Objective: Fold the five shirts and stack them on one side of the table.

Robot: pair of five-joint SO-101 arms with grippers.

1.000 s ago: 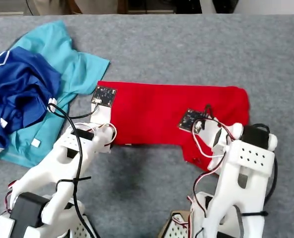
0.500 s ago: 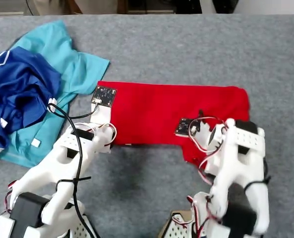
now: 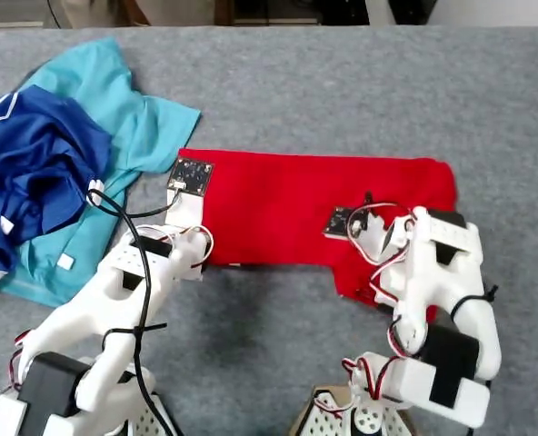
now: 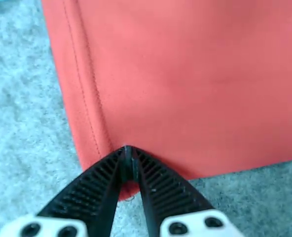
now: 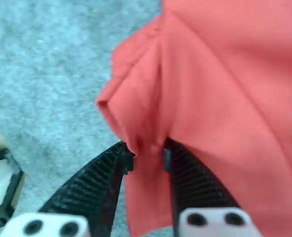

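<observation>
A red shirt (image 3: pixel 314 204) lies spread across the middle of the grey table. My left gripper (image 4: pixel 127 160) is shut on the red shirt (image 4: pixel 185 84) at its near left corner, by the hem. That arm (image 3: pixel 133 272) stands at the shirt's near left corner in the high view. My right gripper (image 5: pixel 147 150) is closing on a bunched fold of the red shirt (image 5: pixel 225 89) at its near right part. The right arm (image 3: pixel 433 272) covers that part of the shirt in the high view.
A teal shirt (image 3: pixel 133 118) lies at the far left with a dark blue shirt (image 3: pixel 33 163) crumpled on top of it. Bare grey table (image 3: pixel 360 82) stretches behind the red shirt and to its right.
The right arm has swung and tilted over the shirt's near right part; its wrist turned. The left arm and the shirts have not moved.
</observation>
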